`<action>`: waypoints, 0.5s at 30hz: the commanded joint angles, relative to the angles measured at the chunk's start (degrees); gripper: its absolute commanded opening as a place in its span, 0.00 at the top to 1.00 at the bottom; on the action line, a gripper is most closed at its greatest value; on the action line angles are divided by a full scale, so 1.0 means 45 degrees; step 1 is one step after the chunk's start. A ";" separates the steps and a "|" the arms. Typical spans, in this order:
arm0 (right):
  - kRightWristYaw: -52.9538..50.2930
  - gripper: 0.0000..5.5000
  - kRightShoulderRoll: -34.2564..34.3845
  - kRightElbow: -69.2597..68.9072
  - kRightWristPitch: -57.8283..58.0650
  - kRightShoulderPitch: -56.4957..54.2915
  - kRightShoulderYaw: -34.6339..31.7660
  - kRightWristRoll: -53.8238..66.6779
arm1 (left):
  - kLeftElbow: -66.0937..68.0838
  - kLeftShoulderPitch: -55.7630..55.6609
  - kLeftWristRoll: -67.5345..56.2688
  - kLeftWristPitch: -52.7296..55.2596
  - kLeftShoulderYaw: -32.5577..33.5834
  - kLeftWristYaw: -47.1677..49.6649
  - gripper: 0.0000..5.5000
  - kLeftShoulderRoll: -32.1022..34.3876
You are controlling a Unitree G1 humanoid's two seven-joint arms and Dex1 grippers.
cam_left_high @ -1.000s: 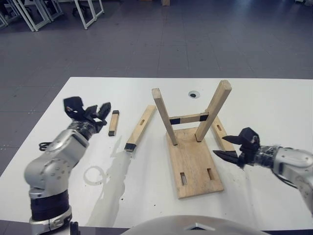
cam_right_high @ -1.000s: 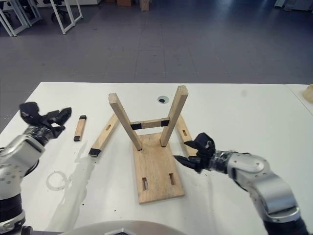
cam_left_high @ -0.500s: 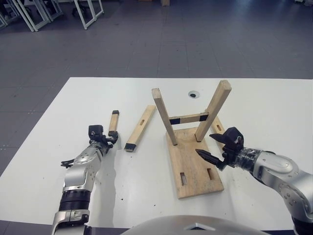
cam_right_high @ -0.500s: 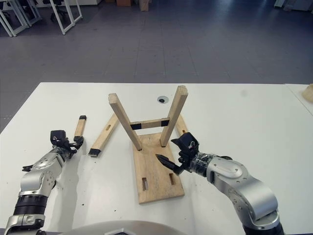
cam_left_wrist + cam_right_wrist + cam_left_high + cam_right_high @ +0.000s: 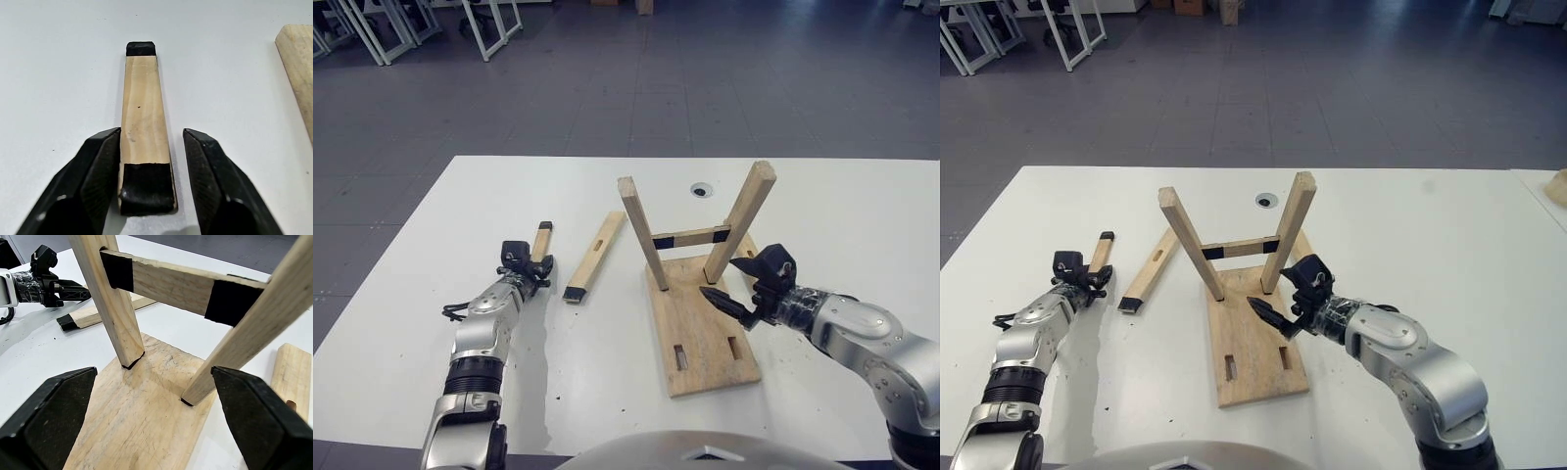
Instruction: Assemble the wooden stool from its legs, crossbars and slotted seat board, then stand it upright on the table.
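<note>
Now: the table (image 5: pixel 862 215) carries the seat board (image 5: pixel 700 333) flat at centre, with two legs (image 5: pixel 641 233) standing in its far end, tied by a crossbar (image 5: pixel 690 237); the two near slots are empty. One loose leg (image 5: pixel 595 253) lies left of the board. Another leg (image 5: pixel 291 377) lies at its right edge, partly hidden behind the right gripper (image 5: pixel 721 277), which has fingers spread wide over the board, holding nothing. Farthest left lies the small loose crossbar (image 5: pixel 142 122); the left gripper (image 5: pixel 151 139) straddles its dark-capped near end, fingers spread, not clamped. We judge it light, stiff and smooth: pinch across the narrow width, leaving the far tip free. We cannot tell how deep the standing legs sit.
</note>
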 commanded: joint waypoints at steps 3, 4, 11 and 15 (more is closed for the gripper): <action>-0.0434 0.22 0.0289 -0.0130 0.0505 -0.0563 -0.0143 0.0332 | 0.1062 0.1351 0.0293 0.0903 0.0207 0.0242 0.76 -0.0539; -0.0494 0.22 0.0336 -0.0145 0.0570 -0.0627 -0.0153 0.0387 | 0.1045 0.1441 0.0292 0.0809 0.0277 0.0246 0.76 -0.0606; -0.1050 0.22 0.1766 0.0097 0.2078 -0.0591 -0.1693 0.2510 | -0.7271 0.4857 0.0801 -0.2513 0.0829 0.2417 0.76 -0.2742; -0.2575 0.22 0.3990 0.0766 0.3155 -0.1569 -0.3142 0.5760 | -1.1660 0.6683 0.2437 -0.3484 -0.0691 0.2480 0.76 -0.3032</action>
